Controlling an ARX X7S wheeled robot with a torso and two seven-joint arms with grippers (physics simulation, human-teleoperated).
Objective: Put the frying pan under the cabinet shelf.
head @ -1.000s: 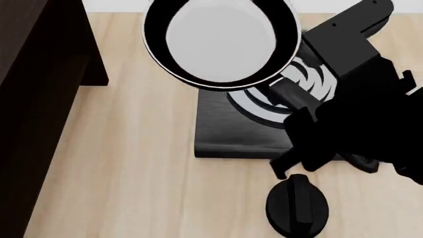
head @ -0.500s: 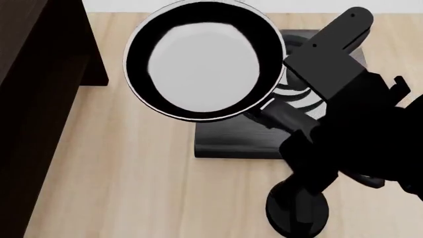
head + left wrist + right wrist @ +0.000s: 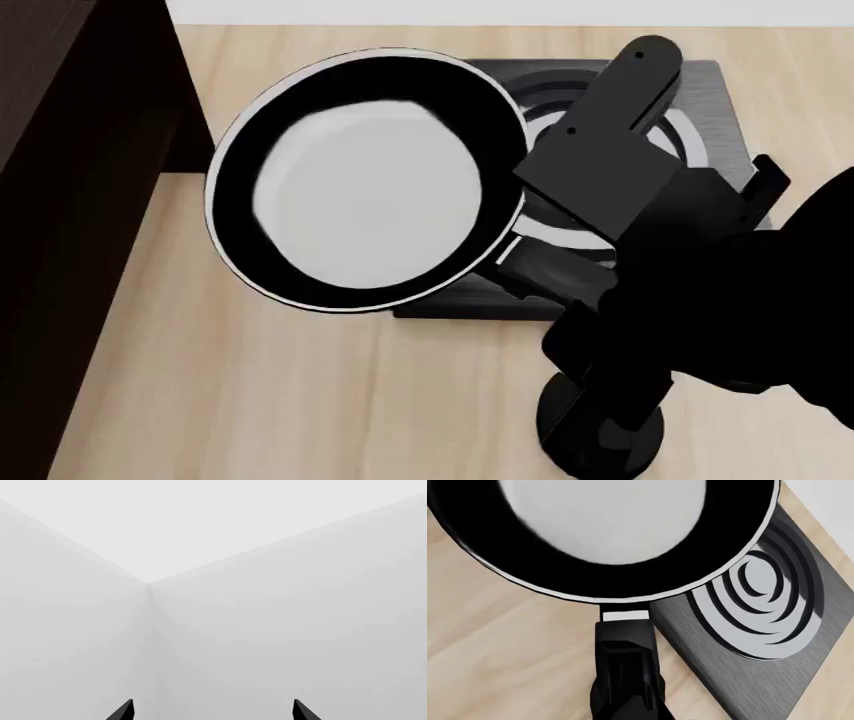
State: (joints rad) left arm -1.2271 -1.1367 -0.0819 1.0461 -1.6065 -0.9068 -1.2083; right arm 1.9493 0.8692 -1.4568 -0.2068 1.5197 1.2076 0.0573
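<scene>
The frying pan (image 3: 367, 180), black with a glossy pale inside, hangs above the wooden table, partly over the left edge of the stove plate. My right gripper (image 3: 574, 300) is shut on its long black handle (image 3: 624, 650). The right wrist view shows the pan (image 3: 600, 525) close up and my gripper (image 3: 627, 711) clamped on the handle. The cabinet shelf (image 3: 67, 200), very dark wood, stands at the left, a short gap from the pan's rim. My left gripper (image 3: 213, 711) is open and empty and faces bare white walls. It is out of the head view.
A square black stove plate (image 3: 694, 110) with concentric rings lies on the wooden table (image 3: 267, 400) behind and right of the pan; it also shows in the right wrist view (image 3: 760, 630). A round black knobbed object (image 3: 601, 440) sits near the front edge, partly behind my right arm.
My right gripper has carried the pan left and nearer the front, off the stove plate's rings and closer to the cabinet shelf. The arm has swung with it.
</scene>
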